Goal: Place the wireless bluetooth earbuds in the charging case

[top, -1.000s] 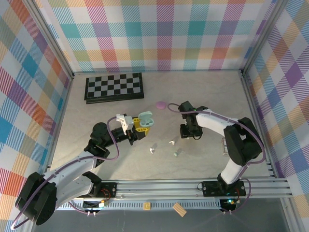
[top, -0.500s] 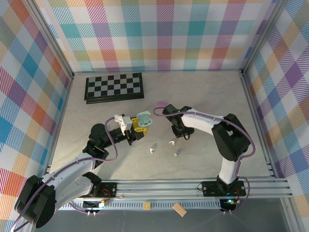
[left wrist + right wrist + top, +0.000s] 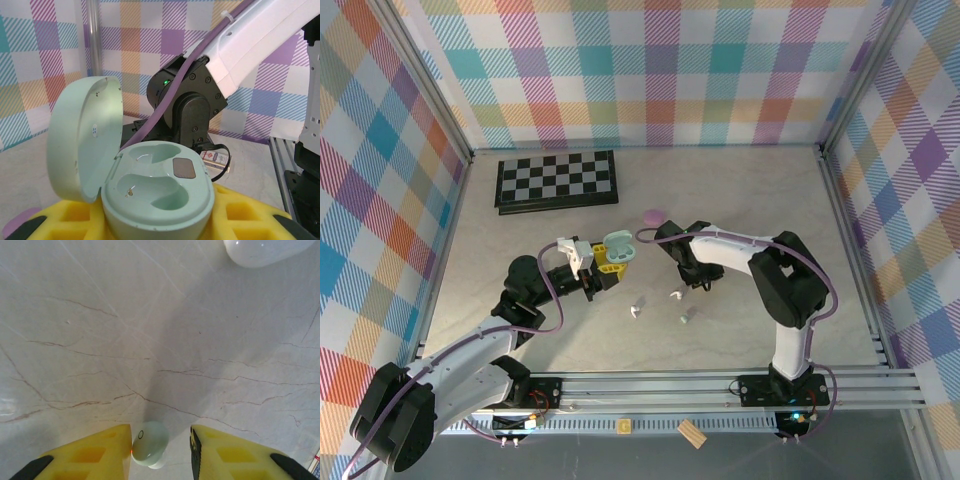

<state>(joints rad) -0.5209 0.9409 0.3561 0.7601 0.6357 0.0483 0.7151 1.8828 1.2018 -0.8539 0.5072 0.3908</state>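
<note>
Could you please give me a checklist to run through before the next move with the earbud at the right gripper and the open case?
1. Case lid open: ok. The mint case has its lid swung up.
2. Wells free: ok. Both wells are empty.
3. Case held: ok. It sits between the yellow fingers of the left gripper.
4. Earbud gripped: not ok. The earbud touches one finger of the right gripper, with a gap at the other.
5. Earbud turned to fit a well: cannot tell.
</note>
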